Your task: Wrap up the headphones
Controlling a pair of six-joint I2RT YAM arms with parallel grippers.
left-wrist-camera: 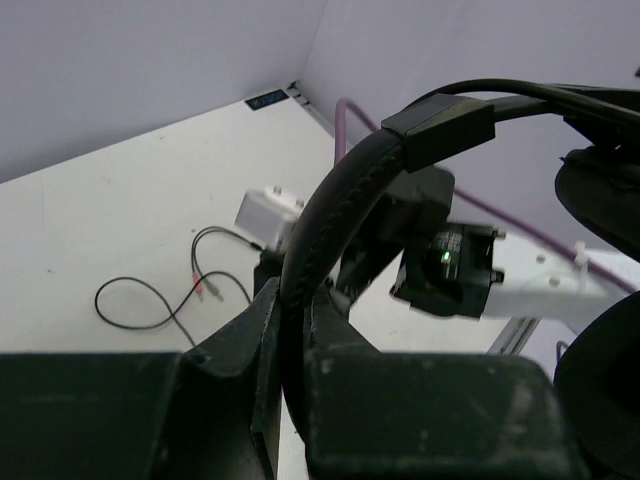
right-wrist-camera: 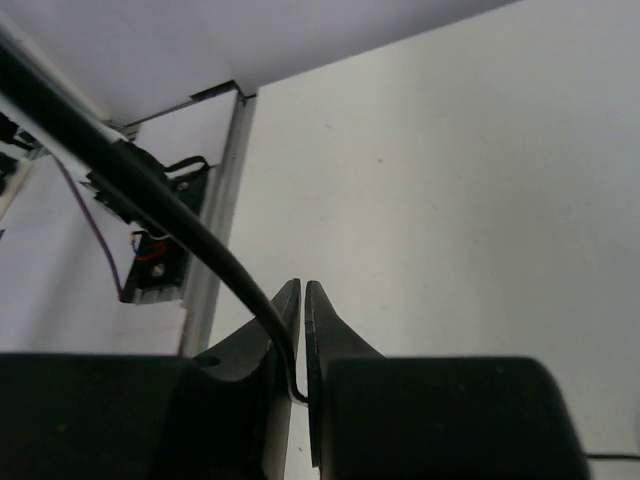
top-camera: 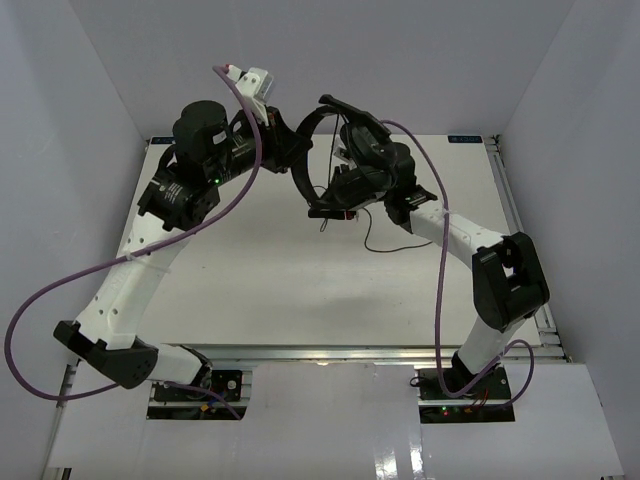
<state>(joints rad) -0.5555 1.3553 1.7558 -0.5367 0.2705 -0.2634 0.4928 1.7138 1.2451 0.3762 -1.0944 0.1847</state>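
The black headphones (top-camera: pixel 318 118) hang in the air over the far middle of the table, held between both arms. My left gripper (top-camera: pixel 288 158) is shut on the padded headband (left-wrist-camera: pixel 335 215), which runs up out of its jaws in the left wrist view, where the gripper (left-wrist-camera: pixel 290 300) fills the bottom. My right gripper (top-camera: pixel 328 203) is below the headphones. In the right wrist view, my right gripper (right-wrist-camera: pixel 303 292) is shut on the thin black cord (right-wrist-camera: pixel 215 255). The rest of the cord (top-camera: pixel 385 238) lies looped on the table, and its plug end (left-wrist-camera: pixel 205 285) shows in the left wrist view.
The white table (top-camera: pixel 300 290) has a metal rail (top-camera: pixel 515 215) along its right edge and white walls on three sides. Purple arm cables (top-camera: pixel 60 300) loop beside each arm. The right arm's wrist (left-wrist-camera: pixel 445 265) is close behind the headband.
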